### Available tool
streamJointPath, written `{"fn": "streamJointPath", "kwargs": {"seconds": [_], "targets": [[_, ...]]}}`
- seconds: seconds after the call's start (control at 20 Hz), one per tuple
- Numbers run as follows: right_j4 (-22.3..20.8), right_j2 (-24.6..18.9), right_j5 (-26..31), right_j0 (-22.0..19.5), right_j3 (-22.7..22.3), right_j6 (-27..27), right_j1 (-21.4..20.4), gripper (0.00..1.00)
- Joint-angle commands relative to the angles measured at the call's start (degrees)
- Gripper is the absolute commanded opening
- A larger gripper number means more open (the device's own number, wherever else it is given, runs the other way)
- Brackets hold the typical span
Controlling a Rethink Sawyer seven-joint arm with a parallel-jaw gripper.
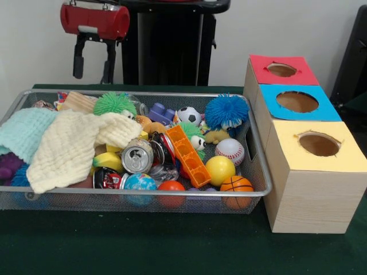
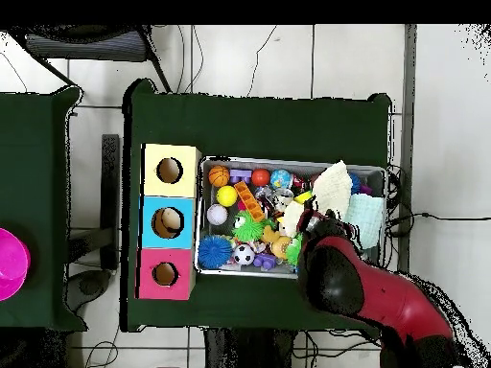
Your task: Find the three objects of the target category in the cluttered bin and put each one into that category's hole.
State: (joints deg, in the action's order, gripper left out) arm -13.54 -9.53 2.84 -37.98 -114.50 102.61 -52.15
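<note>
The wire-mesh bin [image 1: 259, 150] sits on the green table, full of toys; it also shows in the overhead view [image 2: 288, 160]. The hole [image 1: 281, 70] is in the red top of the farthest wooden box, right of the bin, and shows in the overhead view [image 2: 165, 274]. My gripper [image 1: 93, 70] hangs above the bin's far left corner, open and empty, clear of the clutter. In the overhead view the red arm [image 2: 360, 287] covers the gripper over the bin's cloth end.
The bin holds a cream cloth [image 1: 69, 146], a mint cloth [image 1: 23, 132], a drink can [image 1: 137, 156], an orange block [image 1: 188, 156], a baseball [image 1: 230, 150], a yellow ball [image 1: 220, 169], a basketball [image 1: 236, 184], a soccer ball [image 1: 189, 116] and a blue spiky ball [image 1: 226, 110]. Blue-topped [image 1: 297, 102] and yellow-topped [image 1: 319, 144] boxes stand nearer.
</note>
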Motion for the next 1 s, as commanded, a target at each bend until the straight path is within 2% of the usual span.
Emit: {"fn": "streamJointPath", "kwargs": {"seconds": [0.05, 0.25, 0.55, 0.8, 1.0], "targets": [[-2.87, -3.17, 1.06, 1.03, 2.74, 3.1, 1.16, 1.0], [-2.51, -2.7, 1.95, 1.8, 2.2, 3.56, 0.01, 1.0], [2.71, -2.96, 2.9, 4.38, -3.14, 9.64, -1.38, 1.0], [4.63, -0.96, -3.03, 7.07, -5.71, 13.59, 0.02, 1.0], [5.53, 1.98, -8.58, 9.68, -5.36, 14.98, 3.57, 1.0]]}}
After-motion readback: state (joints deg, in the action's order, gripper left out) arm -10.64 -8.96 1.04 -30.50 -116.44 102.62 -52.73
